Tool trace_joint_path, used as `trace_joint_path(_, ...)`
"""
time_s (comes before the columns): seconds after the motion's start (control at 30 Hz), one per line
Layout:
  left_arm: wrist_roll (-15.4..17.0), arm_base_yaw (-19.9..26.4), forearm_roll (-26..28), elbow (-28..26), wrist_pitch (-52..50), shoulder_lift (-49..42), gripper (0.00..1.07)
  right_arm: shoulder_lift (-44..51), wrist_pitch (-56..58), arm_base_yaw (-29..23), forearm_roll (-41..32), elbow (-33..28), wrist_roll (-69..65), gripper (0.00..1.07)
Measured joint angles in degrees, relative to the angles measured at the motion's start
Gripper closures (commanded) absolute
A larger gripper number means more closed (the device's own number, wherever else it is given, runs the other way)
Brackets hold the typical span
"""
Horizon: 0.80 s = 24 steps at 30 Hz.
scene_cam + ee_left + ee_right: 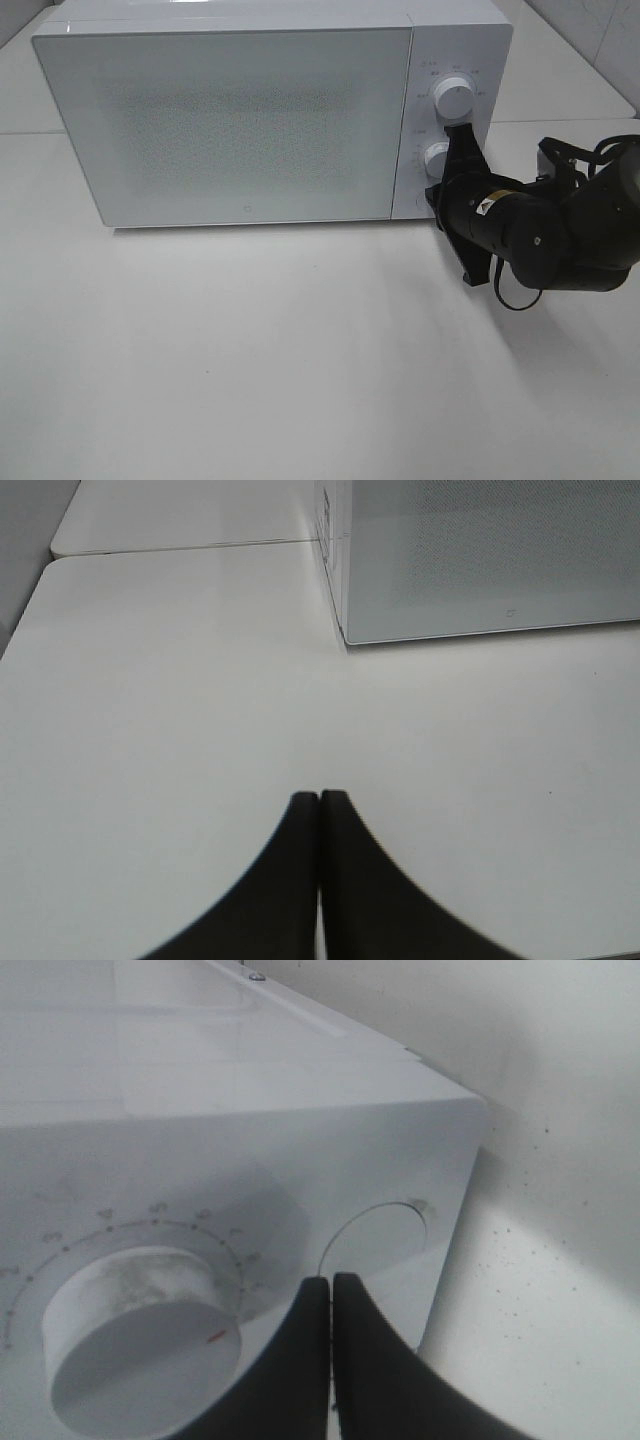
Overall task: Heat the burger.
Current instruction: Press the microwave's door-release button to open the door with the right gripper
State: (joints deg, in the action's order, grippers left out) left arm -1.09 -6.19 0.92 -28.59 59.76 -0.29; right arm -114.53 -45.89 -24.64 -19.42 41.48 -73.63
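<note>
The burger is not in view. A white microwave (pixel 250 120) stands at the back of the table with its door shut; it also shows in the left wrist view (pixel 480 560). My right gripper (pixel 432 196) is shut and empty. It points at the microwave's control panel, just below the lower knob (pixel 436 158). In the right wrist view its tips (pixel 330 1280) sit between that knob (pixel 140 1335) and a round button (pixel 380 1240); I cannot tell whether they touch the panel. My left gripper (pixel 319 798) is shut and empty above the bare table, and is outside the exterior view.
An upper knob (pixel 453 95) sits above the lower one on the panel. The white table (pixel 250 350) stretches in front of the microwave. A seam between table tops runs behind the microwave's left corner (pixel 200 548).
</note>
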Motion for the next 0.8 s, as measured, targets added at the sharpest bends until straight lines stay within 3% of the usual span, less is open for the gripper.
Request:
trace_joint_path(0.33,0.0,0.0,0.0,0.0,0.0,0.0,1.07,0.0,5.27,0.0,-6.99,2.98,7.68,1.07)
trace_joint_path(0.8,0.0,0.0,0.0,0.0,0.0,0.0,1.07,-3.15,4.07,0.0,-7.33,4.3,7.79,1.07)
